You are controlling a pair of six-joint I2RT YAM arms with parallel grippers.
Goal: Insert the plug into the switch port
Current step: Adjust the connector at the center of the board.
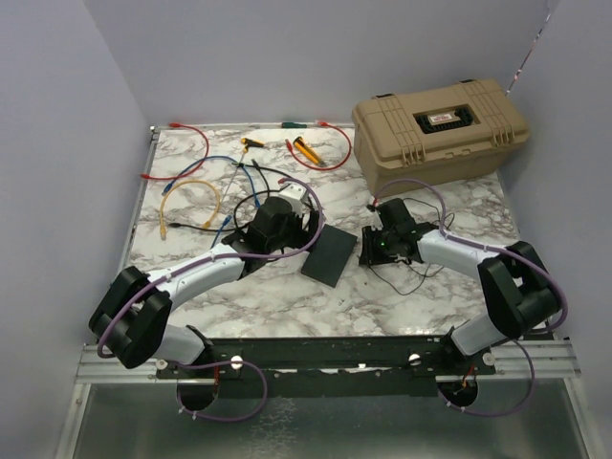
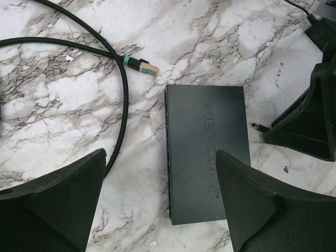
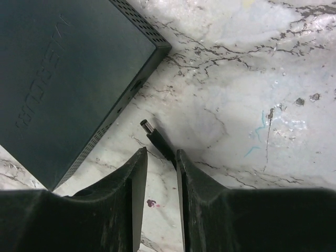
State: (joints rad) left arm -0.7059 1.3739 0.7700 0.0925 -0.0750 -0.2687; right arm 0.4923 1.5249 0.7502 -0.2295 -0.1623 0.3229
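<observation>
You had the plug [image 3: 152, 134] just beside the switch [image 2: 207, 152], not in
Your right end effector [image 3: 161, 155] stood narrow, loosely around it; left end effector [image 2: 160, 157] hung wide over the switch on the counter [image 2: 236, 47]

Marble-patterned worktop [image 1: 287, 296] inside a plain booth.
Pale grey walls [image 1: 57, 143] close the left, far and right sides; light is even.

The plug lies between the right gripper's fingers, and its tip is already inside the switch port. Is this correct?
Not fully. The plug does lie between the fingers of the right gripper, but its tip is outside the switch, with bare table between them, as the right wrist view shows.
</observation>
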